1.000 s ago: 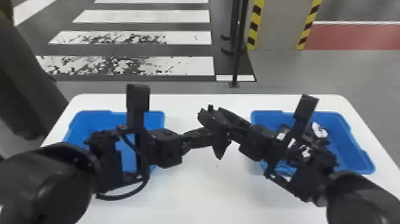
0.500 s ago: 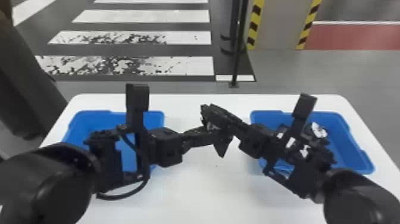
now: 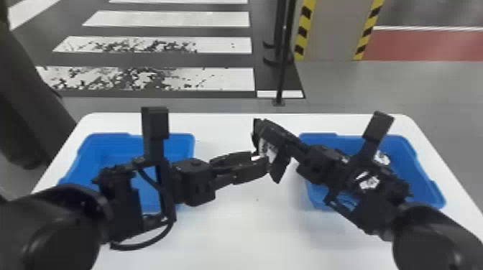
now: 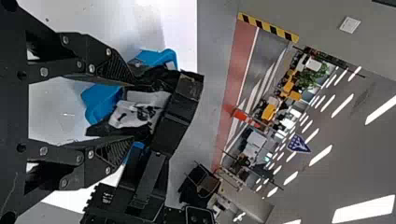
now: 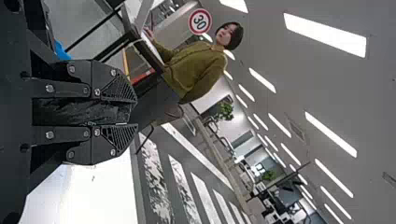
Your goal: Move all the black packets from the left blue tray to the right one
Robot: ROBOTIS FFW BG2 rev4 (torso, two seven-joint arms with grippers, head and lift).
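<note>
Over the table's middle, my right gripper [image 3: 272, 138] holds a black packet with a white label [image 3: 268, 153]. In the right wrist view the right gripper [image 5: 134, 113] is shut on the dark packet [image 5: 80, 111]. My left gripper [image 3: 263, 166] is just left of the packet, its tips close to it. The left wrist view has the left gripper [image 4: 133, 112] open, fingers apart, with the labelled packet [image 4: 156, 100] between and beyond the tips; whether they touch it I cannot tell. The left blue tray [image 3: 187, 145] lies partly behind the left arm. White-labelled packets [image 3: 381, 158] are in the right blue tray [image 3: 411, 145].
Both trays stand on a white table [image 3: 248, 222], one on each side, with bare tabletop between them. The right arm crosses above the right tray and hides part of its contents. A thin black post [image 3: 284, 71] stands on the floor behind the table.
My left gripper has begun to open and the right one has closed, with the packet in my right gripper. More of its white label shows between the grippers.
</note>
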